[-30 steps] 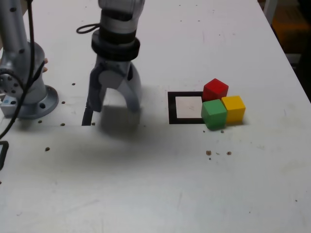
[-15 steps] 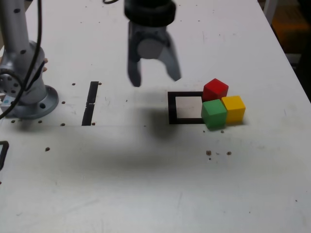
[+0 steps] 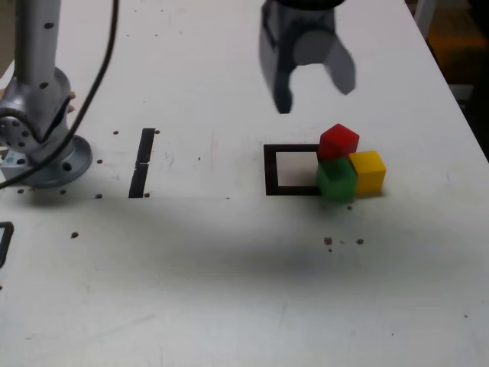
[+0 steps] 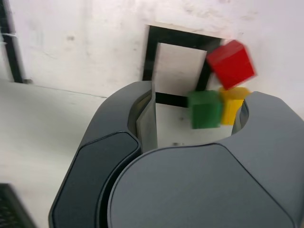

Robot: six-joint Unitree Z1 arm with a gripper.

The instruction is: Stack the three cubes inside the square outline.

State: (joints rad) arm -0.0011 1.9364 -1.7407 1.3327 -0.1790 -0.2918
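We see a pale table [image 3: 191,290] spreading across the scene, with marks and small dark specks on its surface. Over its left side, in the exterior view's terms, stands the arm [image 3: 37,53], with a dark cable [image 3: 98,84] looping down beside it. Toward the far side we find the gripper [image 3: 313,98], up above the table and slightly blurred. Its two fingers are spread well apart, and we see nothing held between them; they are touching none of the cubes

Next in size, we have the square outline [image 3: 271,172], a thick black frame with a white centre, lying right of the middle in the exterior view. Well apart to its left lies a black strip [image 3: 138,180], running from near to far

Smallest are the three cubes, bunched at the outline's right side, none stacked. The green cube [image 3: 337,180] is the near one on the left, covering the frame's near right corner in our view. The yellow cube [image 3: 368,173] sits just beside it on the right, outside the frame. The red cube [image 3: 338,143] sits on the far side, by the frame's far right corner, turned at an angle to the outline
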